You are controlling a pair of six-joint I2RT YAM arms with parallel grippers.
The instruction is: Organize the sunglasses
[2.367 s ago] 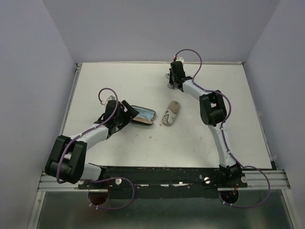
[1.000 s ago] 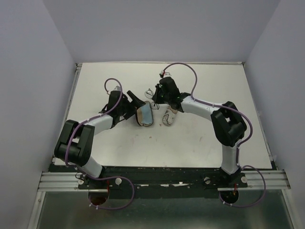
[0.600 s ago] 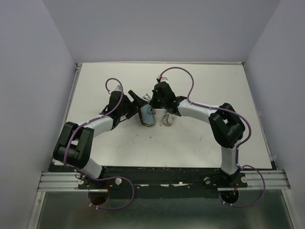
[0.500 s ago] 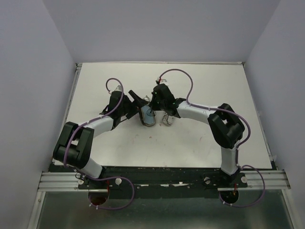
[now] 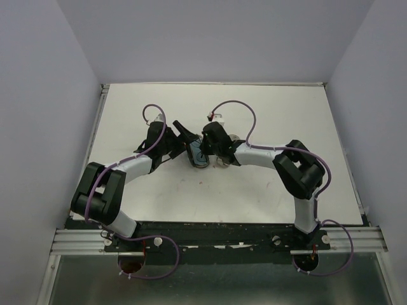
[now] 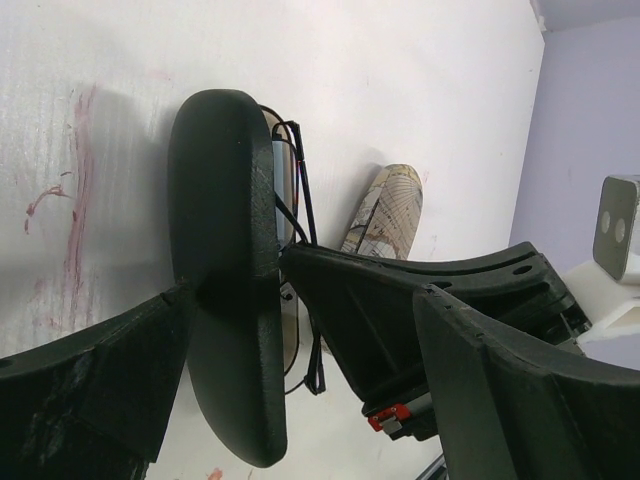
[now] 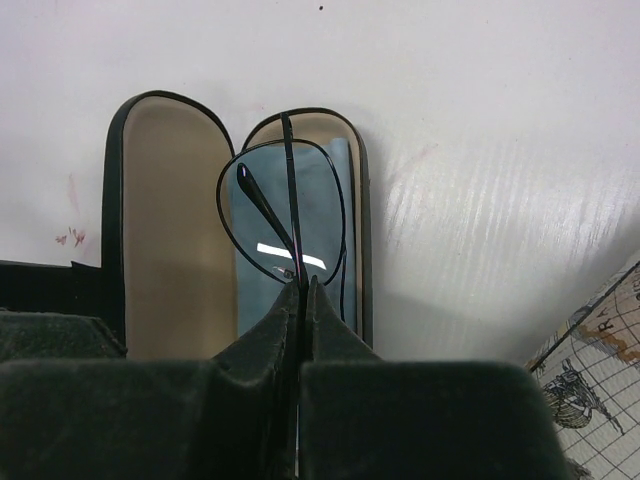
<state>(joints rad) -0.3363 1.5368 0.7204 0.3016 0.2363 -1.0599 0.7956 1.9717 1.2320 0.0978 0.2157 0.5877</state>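
The thin dark-framed sunglasses (image 7: 290, 200) hang from my right gripper (image 7: 300, 287), which is shut on the frame. They hang over the blue-cloth half of the open black case (image 7: 355, 220), and its tan-lined lid (image 7: 165, 230) is beside them. In the top view my right gripper (image 5: 203, 149) is over the case (image 5: 198, 159) at table centre. My left gripper (image 5: 184, 135) is open. In the left wrist view one finger (image 6: 90, 390) rests against the outside of the raised lid (image 6: 225, 270). The pink-purple pair is not in view.
The beige printed pouch (image 5: 225, 159) lies just right of the case under my right arm, and it also shows in the left wrist view (image 6: 385, 210) and the right wrist view (image 7: 600, 370). Faint red marks (image 6: 70, 210) stain the white table. Both arms crowd the centre.
My right gripper came from the far side of the table with the dark sunglasses and lowered them over the case. My left gripper turned the case and rests against the raised lid.
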